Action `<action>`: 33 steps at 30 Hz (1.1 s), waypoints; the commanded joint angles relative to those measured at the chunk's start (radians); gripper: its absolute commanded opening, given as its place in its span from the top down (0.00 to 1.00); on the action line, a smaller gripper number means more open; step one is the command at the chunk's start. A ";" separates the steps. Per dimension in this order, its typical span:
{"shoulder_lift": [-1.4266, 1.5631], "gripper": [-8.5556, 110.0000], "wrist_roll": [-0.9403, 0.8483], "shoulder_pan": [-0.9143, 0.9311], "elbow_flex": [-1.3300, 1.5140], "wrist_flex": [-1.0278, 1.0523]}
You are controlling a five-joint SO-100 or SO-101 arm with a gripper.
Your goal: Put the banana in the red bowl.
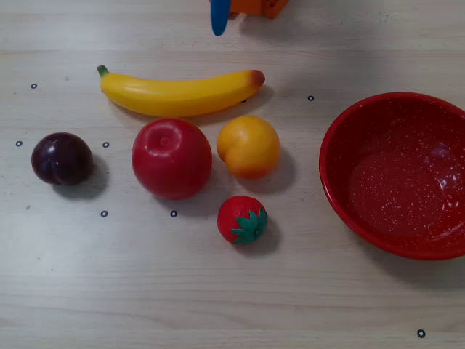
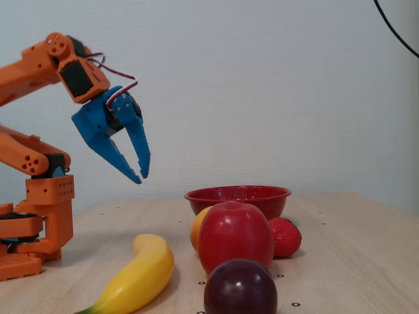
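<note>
The banana (image 1: 178, 93) lies flat on the table at the upper left of the overhead view, green stem to the left, orange-red end to the right. It shows in the fixed view (image 2: 139, 274) at the front left. The red bowl (image 1: 341, 145) stands empty at the right edge of the overhead view, and at the back in the fixed view (image 2: 216, 196). My blue gripper (image 2: 139, 178) hangs in the air above the table, fingertips almost together and holding nothing. In the overhead view only a blue fingertip (image 1: 219, 18) shows, beyond the banana.
A red apple (image 1: 171, 157), a round orange fruit (image 1: 248, 146), a strawberry (image 1: 242, 219) and a dark plum (image 1: 62, 158) sit to the right of the banana in the fixed view. The arm's orange base (image 2: 36, 222) stands at the left of the fixed view.
</note>
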 commanded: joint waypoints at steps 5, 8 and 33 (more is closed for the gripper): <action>-0.127 0.93 0.094 -0.069 -0.222 0.106; -0.213 0.92 0.146 -0.114 -0.284 0.150; -0.657 0.59 0.479 -0.387 -0.324 0.242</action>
